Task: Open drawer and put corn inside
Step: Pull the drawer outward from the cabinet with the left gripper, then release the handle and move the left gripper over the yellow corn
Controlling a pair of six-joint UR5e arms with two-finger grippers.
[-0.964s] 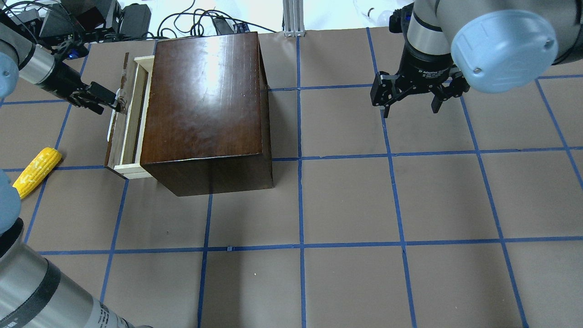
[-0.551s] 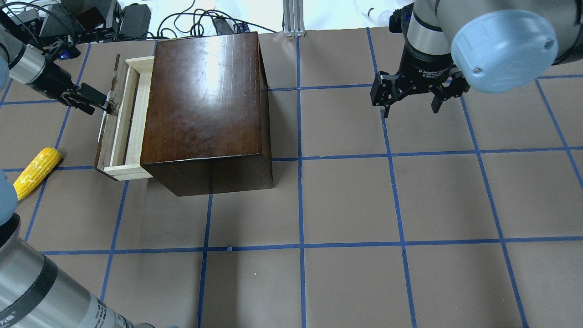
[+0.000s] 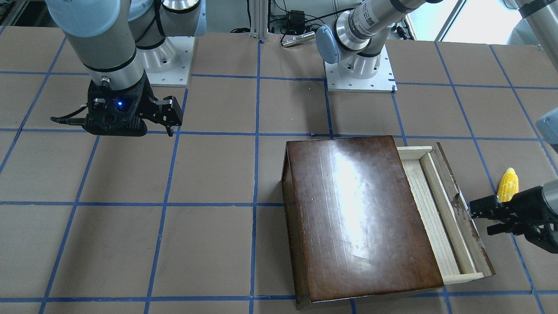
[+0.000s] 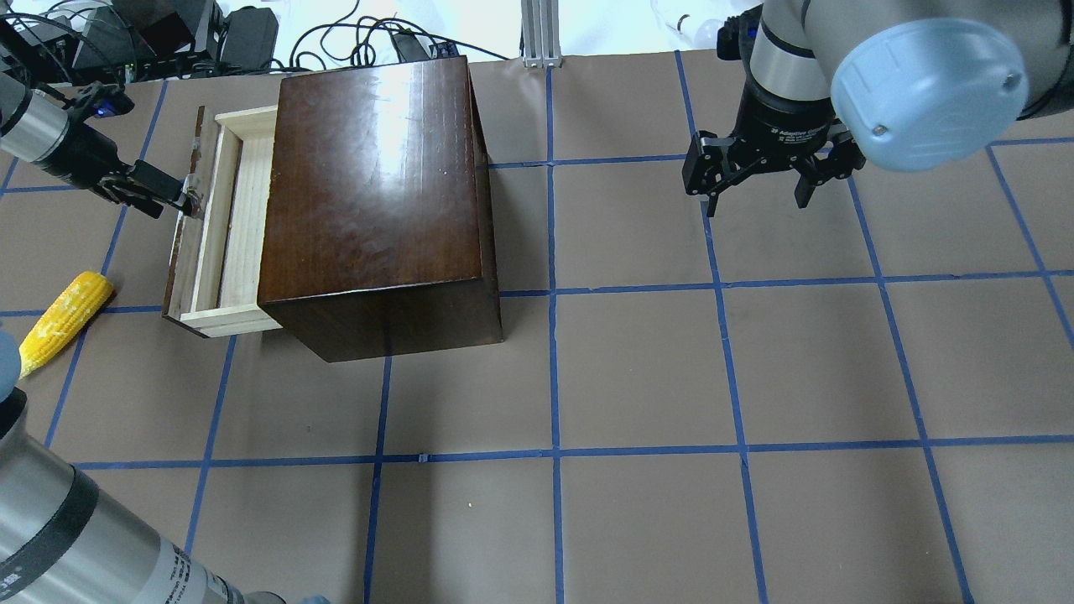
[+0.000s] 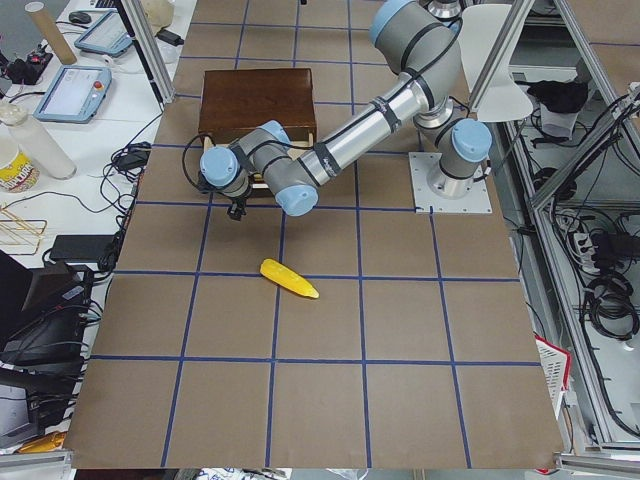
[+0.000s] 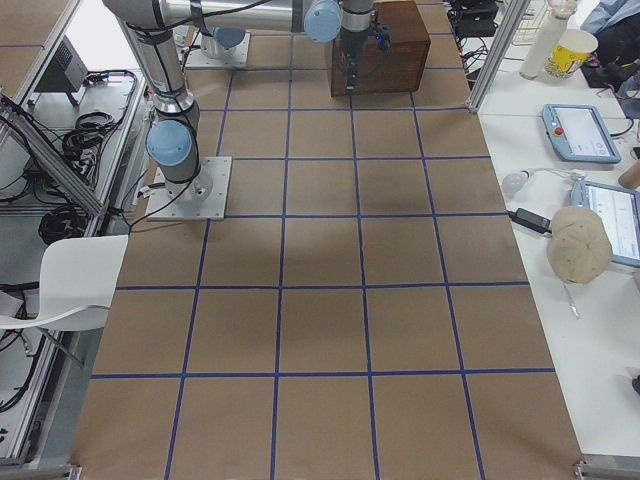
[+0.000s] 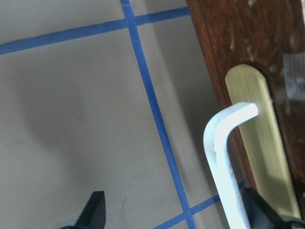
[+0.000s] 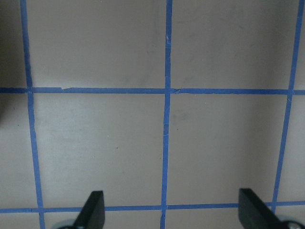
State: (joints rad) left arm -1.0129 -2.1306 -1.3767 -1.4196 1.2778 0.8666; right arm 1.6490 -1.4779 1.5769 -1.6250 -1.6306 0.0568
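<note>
Your box [image 4: 373, 176] sits toward the far left corner of the desk [image 4: 638, 361], and the drawer [image 4: 250, 220] stands partly out of it, its open side facing the left edge. You can see a strip of the pale wood floor, with nothing lying on it.

Your left gripper [image 4: 183, 197] is right up against the drawer's dark front panel. On the left wrist camera its fingers [image 7: 95, 212] are spread wide, and the white bent handle [image 7: 221, 152] on its brass plate [image 7: 259, 143] stands between them, close to the one on the view's right. Whether that finger actually touches the handle, you can't quite tell from this angle.

The corn [image 4: 63, 319] lies flat on the desk by the left edge, nearer you than the drawer and outside it. It is apart from both the box and the left gripper, with its tapered tip pointing back toward the robot's side.

Over toward the far right corner, your right gripper [image 4: 755, 205] hangs above bare desk with its fingers apart and nothing between them. It is well away from the box.
</note>
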